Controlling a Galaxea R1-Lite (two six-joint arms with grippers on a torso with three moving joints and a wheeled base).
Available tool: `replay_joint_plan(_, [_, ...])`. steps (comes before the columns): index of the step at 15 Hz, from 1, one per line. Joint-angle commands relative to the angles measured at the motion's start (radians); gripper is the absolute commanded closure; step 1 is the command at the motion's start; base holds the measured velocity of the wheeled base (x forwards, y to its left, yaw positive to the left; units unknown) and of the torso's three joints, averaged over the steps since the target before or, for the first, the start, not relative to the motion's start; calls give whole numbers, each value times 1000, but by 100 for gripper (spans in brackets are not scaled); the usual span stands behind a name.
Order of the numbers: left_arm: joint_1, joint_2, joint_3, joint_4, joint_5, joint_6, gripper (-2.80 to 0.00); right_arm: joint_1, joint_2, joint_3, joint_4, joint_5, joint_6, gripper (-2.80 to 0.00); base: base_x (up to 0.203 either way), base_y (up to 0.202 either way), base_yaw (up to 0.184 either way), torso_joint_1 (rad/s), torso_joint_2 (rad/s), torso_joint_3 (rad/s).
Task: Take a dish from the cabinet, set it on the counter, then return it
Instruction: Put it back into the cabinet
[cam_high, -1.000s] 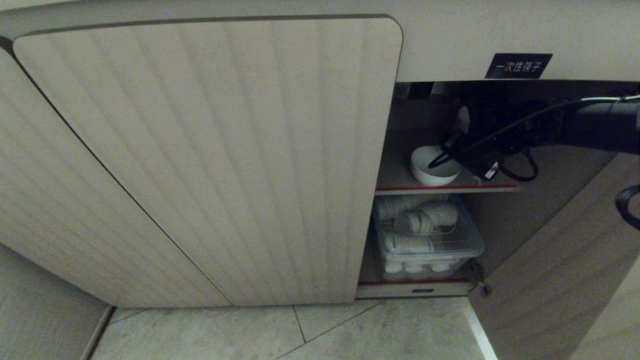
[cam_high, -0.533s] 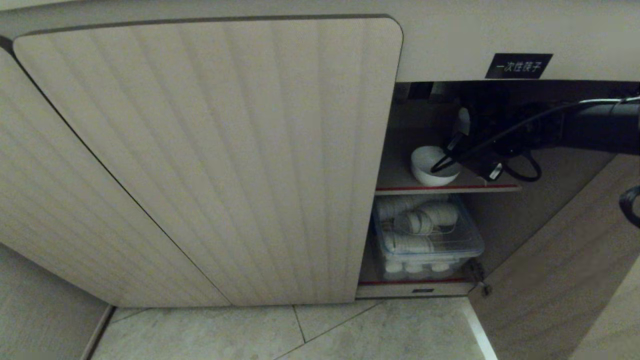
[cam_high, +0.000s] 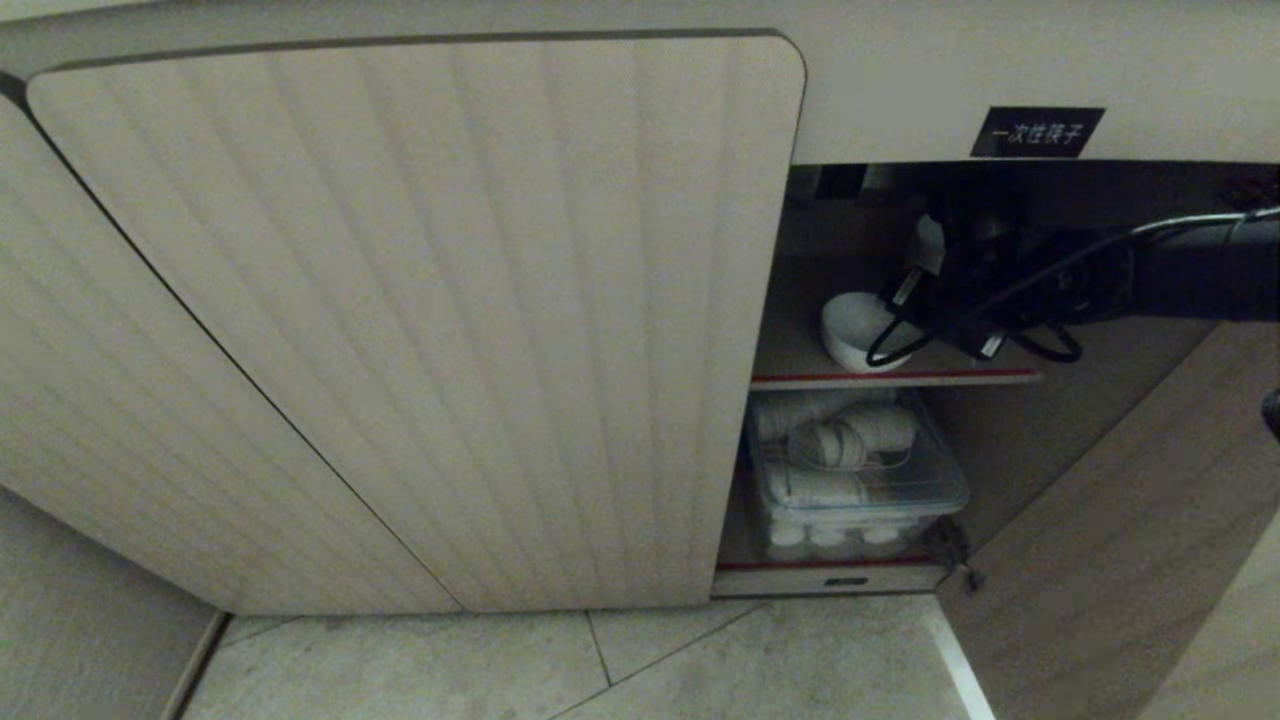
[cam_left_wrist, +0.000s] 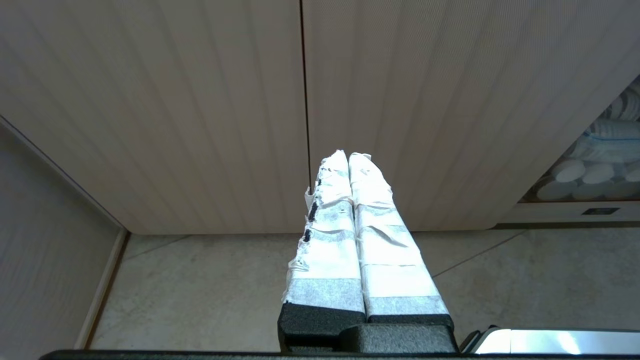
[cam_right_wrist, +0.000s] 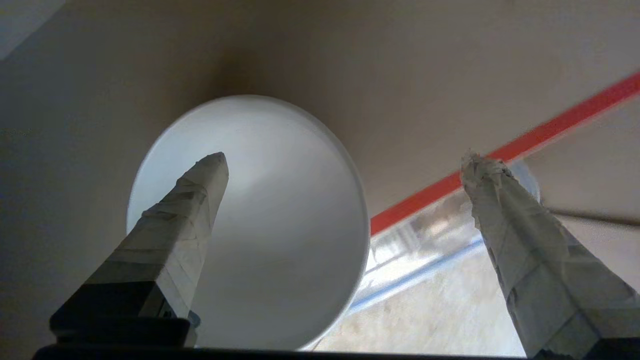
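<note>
Left hand (cam_left_wrist: 350, 165): parked near the floor before the closed ribbed beige cabinet door (cam_high: 450, 320), taped fingers pressed together, nothing held.
Right hand (cam_right_wrist: 345, 165): at about the same height over the last second, spread wide, empty.
Small white ceramic bowl (cam_right_wrist: 250, 220): on the brown red-edged shelf (cam_high: 900, 377), one finger now over its hollow; a rim grasp is judged imminent.

Floor (cam_high: 760, 665): pale stone-look tiles with thin dark joints, one joint running diagonally toward the furniture base. A light strip (cam_high: 955, 655) crosses the tiles at lower right. Left side: a plain grey-beige wall panel (cam_high: 70, 610) meets the floor along a narrow skirting line (cam_high: 195, 665). Beside it, closed ribbed beige doors (cam_high: 450, 320) with rounded corners, separated by a thin dark seam. Small black label (cam_high: 1037, 131) with white characters on the plain band above. Lighting dim overall.
</note>
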Motion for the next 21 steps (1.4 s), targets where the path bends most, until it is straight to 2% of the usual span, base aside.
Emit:
replay_joint_plan(1, [0,0,0,-1,1,0,0,0,-26,54,-52,-2,-21,-280,0,0,0,0,0,0])
replay_joint_plan(5, [1,0,0,-1,0,0,0,0,-51,124,-163,-1,-52,-280,0,0,0,0,0,0])
replay_joint_plan(12, [0,0,0,-1,-1,0,0,7,-77,180,-207,-1,-54,-280,0,0,0,0,0,0])
replay_joint_plan(16, [1,0,0,-1,0,0,0,10,-96,258,-291,2,-98,-280,0,0,0,0,0,0])
replay_joint_plan(19, [1,0,0,-1,0,0,0,10,-103,274,-305,2,-117,-280,0,0,0,0,0,0])
replay_joint_plan(20, [0,0,0,-1,-1,0,0,11,-105,277,-305,1,-118,0,0,0,0,0,0,0])
replay_joint_plan(21, [0,0,0,-1,-1,0,0,13,-110,281,-305,1,-118,0,0,0,0,0,0,0])
